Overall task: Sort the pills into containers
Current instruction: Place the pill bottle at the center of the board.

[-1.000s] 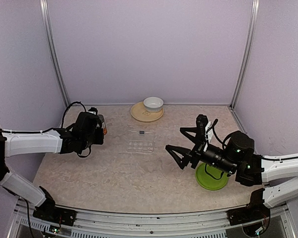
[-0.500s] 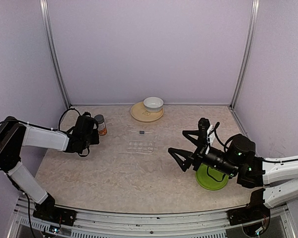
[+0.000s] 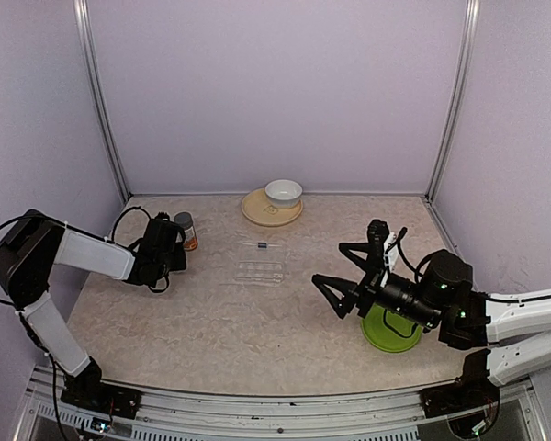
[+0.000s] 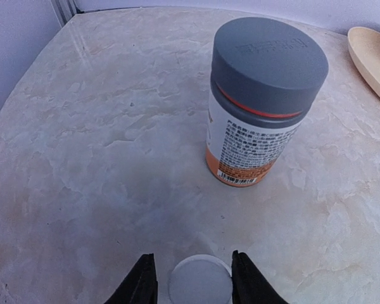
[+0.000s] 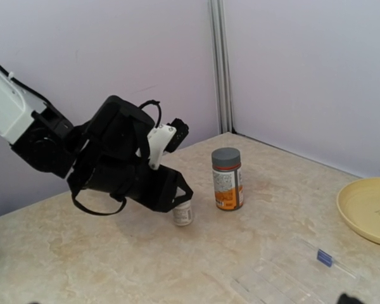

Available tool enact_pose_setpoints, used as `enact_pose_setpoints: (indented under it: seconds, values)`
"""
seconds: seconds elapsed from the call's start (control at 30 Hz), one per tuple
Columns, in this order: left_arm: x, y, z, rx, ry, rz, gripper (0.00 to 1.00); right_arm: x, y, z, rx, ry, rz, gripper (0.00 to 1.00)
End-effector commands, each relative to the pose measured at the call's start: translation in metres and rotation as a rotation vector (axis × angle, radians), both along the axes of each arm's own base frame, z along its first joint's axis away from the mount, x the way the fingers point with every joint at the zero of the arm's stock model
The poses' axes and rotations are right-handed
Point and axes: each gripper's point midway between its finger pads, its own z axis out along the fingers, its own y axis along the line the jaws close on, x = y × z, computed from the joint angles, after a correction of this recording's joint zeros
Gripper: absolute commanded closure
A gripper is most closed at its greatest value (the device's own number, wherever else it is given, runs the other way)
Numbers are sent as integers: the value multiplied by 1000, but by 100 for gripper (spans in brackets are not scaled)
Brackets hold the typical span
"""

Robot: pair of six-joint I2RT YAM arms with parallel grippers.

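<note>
- While no pills show in any view, the clear pill box (image 3: pixel 260 272) lies between both grippers, well apart from either.
- The left gripper (image 4: pixel 194 282) straddles a small white vial (image 5: pixel 183 214); whether it squeezes, we cannot tell.
- A grey-capped bottle (image 4: pixel 259 101) stands just beyond those fingertips.
- The right gripper (image 3: pixel 328 262) gapes wide, empty.
- We judge sorting hardly begun.
</note>
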Motion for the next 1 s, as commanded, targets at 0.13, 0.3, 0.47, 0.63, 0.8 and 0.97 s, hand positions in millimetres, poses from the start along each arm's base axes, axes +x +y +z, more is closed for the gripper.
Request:
enact_pose_setpoints:
  seconds: [0.13, 0.3, 0.47, 0.63, 0.8, 0.97]
  values:
    - [3, 0, 11, -32, -31, 6, 49, 4, 4, 0, 5, 5, -10, 0]
    - [-4, -2, 26, -68, -65, -6, 38, 10, 3, -4, -2, 21, -36, 0]
    - [-12, -27, 43, -124, -88, -96, 33, 31, 1, -14, -38, 87, -137, 0]
    - [-12, -66, 47, -142, -66, -199, 31, 66, 6, -34, -175, 145, -315, 0]
    - [3, -104, 49, -229, -53, -297, 30, 89, 28, -64, -322, 166, -376, 0]
    - [16, -141, 48, -321, -35, -398, 30, 109, 47, -102, -455, 205, -358, 0]
